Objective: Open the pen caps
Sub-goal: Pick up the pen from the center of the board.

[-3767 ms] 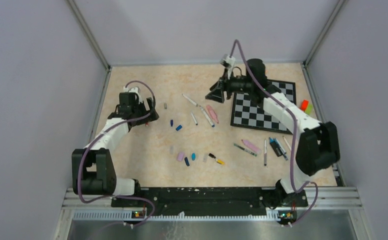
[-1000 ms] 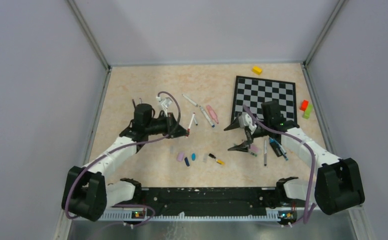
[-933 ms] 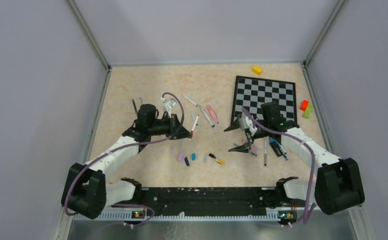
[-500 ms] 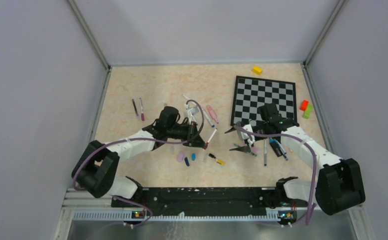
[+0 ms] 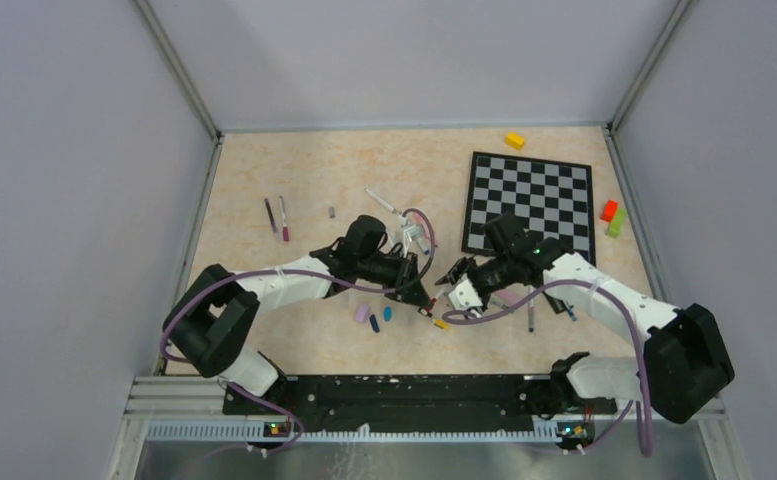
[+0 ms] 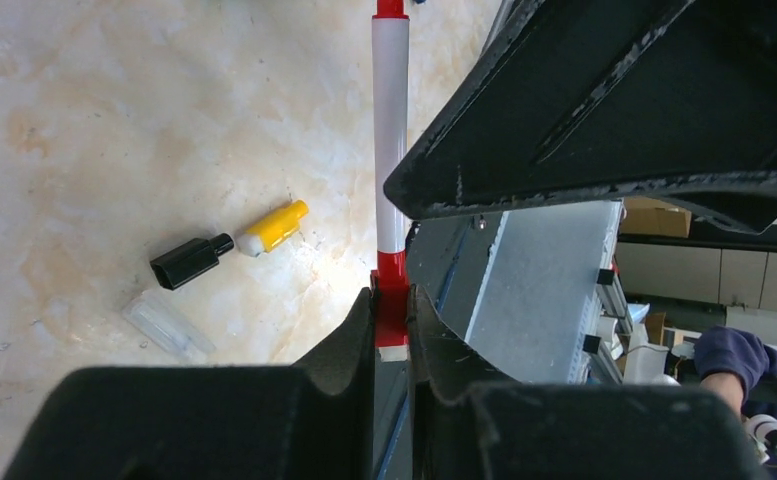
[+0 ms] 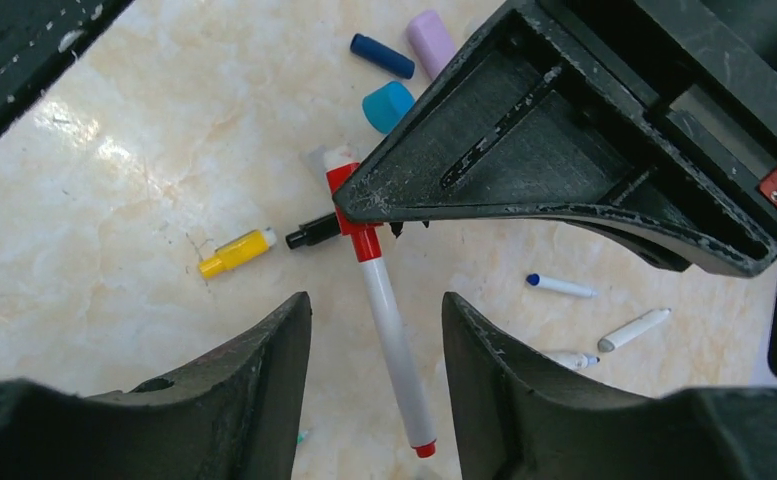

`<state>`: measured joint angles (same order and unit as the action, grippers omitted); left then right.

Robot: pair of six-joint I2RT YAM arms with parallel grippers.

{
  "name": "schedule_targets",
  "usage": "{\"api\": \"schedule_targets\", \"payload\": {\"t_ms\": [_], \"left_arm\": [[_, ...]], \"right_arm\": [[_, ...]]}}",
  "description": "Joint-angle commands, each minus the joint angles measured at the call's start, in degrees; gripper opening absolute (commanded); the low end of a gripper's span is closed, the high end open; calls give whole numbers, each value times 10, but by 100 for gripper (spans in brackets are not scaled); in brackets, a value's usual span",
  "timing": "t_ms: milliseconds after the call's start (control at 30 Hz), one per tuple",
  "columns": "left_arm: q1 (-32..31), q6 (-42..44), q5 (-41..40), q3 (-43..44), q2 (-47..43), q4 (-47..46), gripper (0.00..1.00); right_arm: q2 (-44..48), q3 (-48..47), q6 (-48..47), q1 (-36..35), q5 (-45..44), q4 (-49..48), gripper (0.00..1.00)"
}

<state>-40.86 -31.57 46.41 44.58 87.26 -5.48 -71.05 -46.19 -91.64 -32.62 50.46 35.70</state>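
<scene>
Clamping the pen's (image 7: 389, 335) red cap (image 6: 391, 295), left jaws crowd parted right jaws; yellow marker (image 7: 232, 252) lies nearby.

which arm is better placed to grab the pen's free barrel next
Right. The left gripper grips the red and white pen by its red end; the right gripper, open, straddles the barrel.

Three coloured caps are lying together: a lilac cap (image 5: 362, 314), a navy cap (image 5: 374, 323), a blue cap (image 5: 387, 313). Three blocks are sitting by one chessboard (image 5: 530, 201): a yellow block (image 5: 515, 140), a red block (image 5: 610, 211), a green block (image 5: 618, 223).
</scene>
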Motion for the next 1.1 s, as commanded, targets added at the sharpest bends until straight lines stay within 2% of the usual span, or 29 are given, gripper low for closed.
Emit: {"api": "schedule_targets", "payload": {"t_ms": [0,167,367,400,467,600,733,833,1000,1067], "left_arm": [[-6,12,17,28,5,-8,0],[-10,14,26,34,13,-5,0],[-17,18,34,39,20,-1,0],[-17,18,35,40,20,0,0],[-17,21,35,40,19,5,0],[-17,29,32,44,16,19,0],[-17,29,5,42,-5,28,22],[-16,27,-37,32,-51,24,41],[-16,-5,-149,-24,-165,-49,77],[-15,-27,-190,-57,-210,-97,85]], "right_arm": [[-8,4,-44,-28,-67,-7,47],[-10,14,-50,-45,-103,-24,36],[-12,18,-62,-56,-122,-23,31],[-12,18,-63,-57,-125,-25,25],[-9,20,-63,-58,-127,-29,1],[-4,19,-68,-58,-123,-22,0],[-1,20,-63,-58,-104,-11,0],[4,25,-22,-57,-90,-23,0],[9,27,88,-44,-19,-58,0],[10,22,163,-41,0,-87,0]]}}
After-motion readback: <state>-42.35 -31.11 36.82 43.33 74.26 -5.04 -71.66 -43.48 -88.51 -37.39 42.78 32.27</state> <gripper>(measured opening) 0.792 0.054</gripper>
